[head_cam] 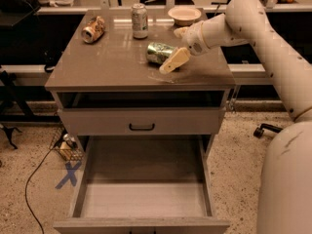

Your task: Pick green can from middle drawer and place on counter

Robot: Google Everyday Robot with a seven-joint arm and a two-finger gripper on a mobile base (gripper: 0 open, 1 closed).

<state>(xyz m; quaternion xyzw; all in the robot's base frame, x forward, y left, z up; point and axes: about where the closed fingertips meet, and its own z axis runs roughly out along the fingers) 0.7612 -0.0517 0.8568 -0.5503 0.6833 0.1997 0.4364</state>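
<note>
The green can lies on its side on the counter, right of its middle. My gripper reaches in from the right, and its fingers are spread open around the can's right end. The near finger rests against the can's front side, and the far finger stands apart behind it. The middle drawer is pulled wide open below, with a bare pale floor.
A taller silver-white can stands at the counter's back. A dented orange-tan can lies at the back left and a pale bowl at the back right. The upper drawer front is closed. A chair base stands on the floor to the right.
</note>
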